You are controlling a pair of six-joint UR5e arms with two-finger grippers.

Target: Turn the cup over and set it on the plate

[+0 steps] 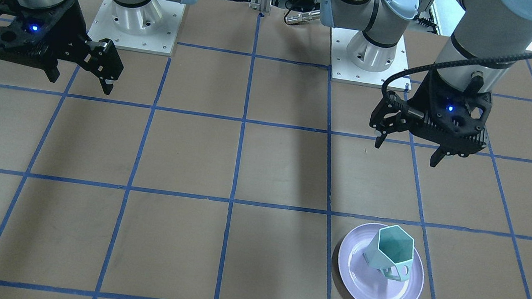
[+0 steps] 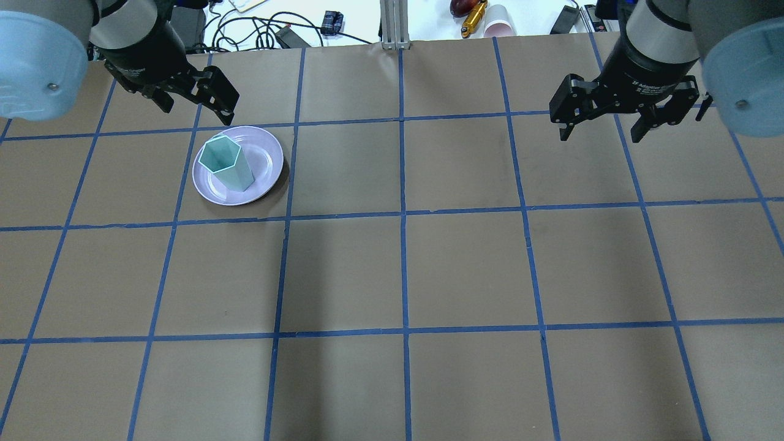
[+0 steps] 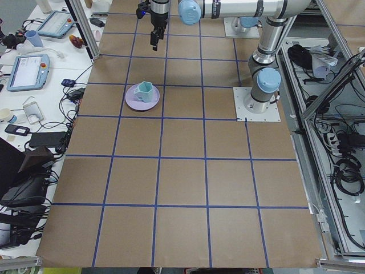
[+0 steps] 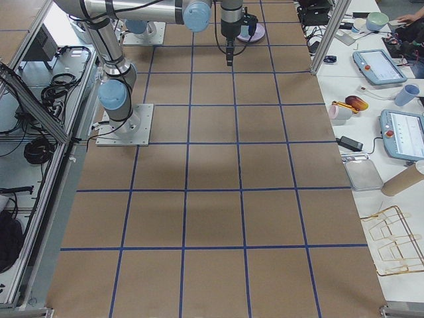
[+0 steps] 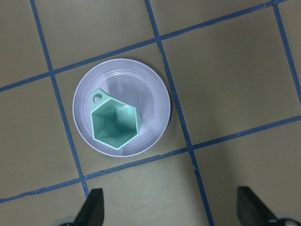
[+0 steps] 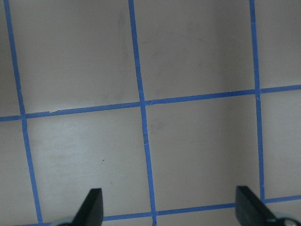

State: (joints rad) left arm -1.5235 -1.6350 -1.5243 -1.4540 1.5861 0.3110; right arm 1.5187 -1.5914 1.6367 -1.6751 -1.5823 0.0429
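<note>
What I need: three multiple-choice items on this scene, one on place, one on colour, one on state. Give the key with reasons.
1. Where does the cup stand? A on a tray; B on the plate; C in a bowl.
2. The plate's colour? A lavender; B yellow; C red.
3. The left gripper is: A shut on the cup; B open and empty; C shut on the plate.
B, the cup's base rests inside the plate's rim. A, it looks pale purple. B, its jaws stand apart, nothing between them.
</note>
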